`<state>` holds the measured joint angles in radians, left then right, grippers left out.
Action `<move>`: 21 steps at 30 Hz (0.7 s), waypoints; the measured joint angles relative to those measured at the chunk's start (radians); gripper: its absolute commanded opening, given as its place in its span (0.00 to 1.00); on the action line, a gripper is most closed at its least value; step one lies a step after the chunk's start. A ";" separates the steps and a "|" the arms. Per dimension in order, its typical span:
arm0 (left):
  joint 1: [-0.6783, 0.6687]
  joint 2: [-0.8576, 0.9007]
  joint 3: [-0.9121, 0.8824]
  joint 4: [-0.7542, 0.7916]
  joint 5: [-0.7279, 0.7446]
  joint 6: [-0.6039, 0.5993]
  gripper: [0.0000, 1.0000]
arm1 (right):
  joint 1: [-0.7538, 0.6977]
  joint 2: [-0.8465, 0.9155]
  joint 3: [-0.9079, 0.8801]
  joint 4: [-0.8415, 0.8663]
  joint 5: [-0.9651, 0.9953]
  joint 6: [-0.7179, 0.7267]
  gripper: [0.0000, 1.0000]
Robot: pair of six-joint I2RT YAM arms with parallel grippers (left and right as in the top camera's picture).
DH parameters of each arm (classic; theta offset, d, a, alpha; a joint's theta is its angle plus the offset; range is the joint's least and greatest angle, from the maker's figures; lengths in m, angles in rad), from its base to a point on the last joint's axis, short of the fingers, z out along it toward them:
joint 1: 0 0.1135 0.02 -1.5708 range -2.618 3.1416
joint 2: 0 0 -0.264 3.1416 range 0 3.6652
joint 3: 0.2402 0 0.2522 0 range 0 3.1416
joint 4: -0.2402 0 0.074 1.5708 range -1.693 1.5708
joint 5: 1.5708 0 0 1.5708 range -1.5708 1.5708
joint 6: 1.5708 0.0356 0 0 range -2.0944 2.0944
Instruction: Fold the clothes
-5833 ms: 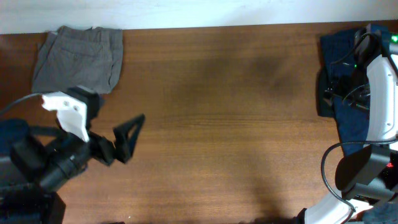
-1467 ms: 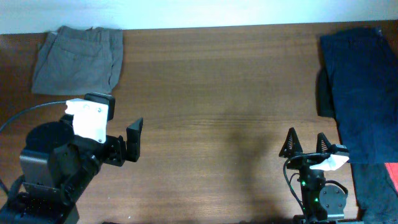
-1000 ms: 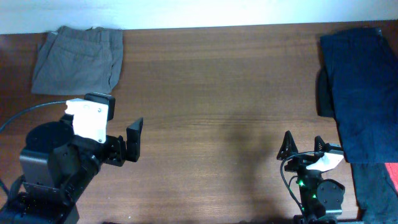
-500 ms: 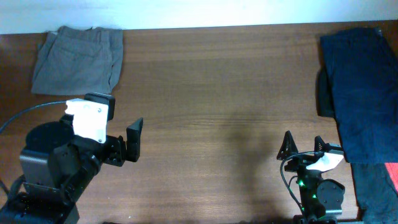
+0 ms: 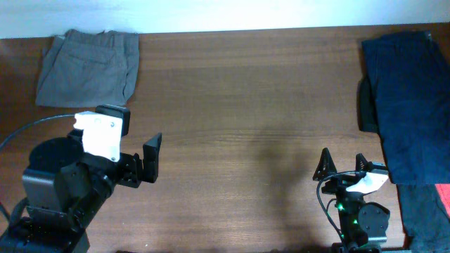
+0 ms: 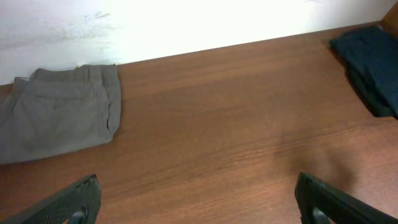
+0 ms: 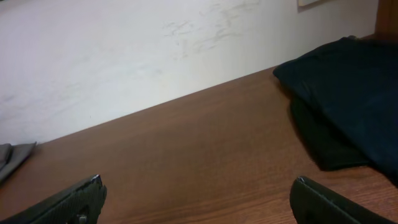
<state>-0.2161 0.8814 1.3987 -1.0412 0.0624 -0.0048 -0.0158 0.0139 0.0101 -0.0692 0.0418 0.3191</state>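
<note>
Folded grey-khaki shorts (image 5: 88,67) lie flat at the table's far left corner, also seen in the left wrist view (image 6: 59,112). A pile of navy-blue clothes (image 5: 408,98) covers the far right edge; the right wrist view shows it (image 7: 348,93) stacked on a darker garment. My left gripper (image 5: 149,158) hovers open and empty near the front left, well short of the shorts. Low at the front right, my right gripper (image 5: 342,163) also stands open, holding nothing, left of the navy pile.
A white wall (image 7: 155,56) runs behind the table's far edge. Bare brown wood (image 5: 253,119) spans the middle between the two piles. A red patch (image 5: 443,193) shows at the right edge beside a dark garment (image 5: 422,218).
Several seconds ago the right arm was over the navy pile; it has since drawn back to the front right. In the last second nothing has moved.
</note>
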 measured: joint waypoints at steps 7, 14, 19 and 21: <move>0.000 0.007 -0.003 -0.022 0.038 0.000 0.99 | 0.000 0.000 0.000 0.000 0.000 -0.002 0.99; 0.032 -0.060 -0.204 0.120 0.041 0.000 0.99 | 0.000 0.000 0.000 -0.001 -0.003 -0.002 0.99; 0.069 -0.225 -0.521 0.426 0.042 0.000 0.99 | 0.000 0.000 0.000 -0.001 -0.006 -0.005 0.99; 0.079 -0.300 -0.652 0.557 0.042 -0.001 0.99 | 0.000 0.000 0.000 -0.001 -0.006 -0.004 0.99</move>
<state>-0.1368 0.5816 0.7467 -0.4847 0.1047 -0.0055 -0.0158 0.0139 0.0101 -0.0704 0.0353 0.3149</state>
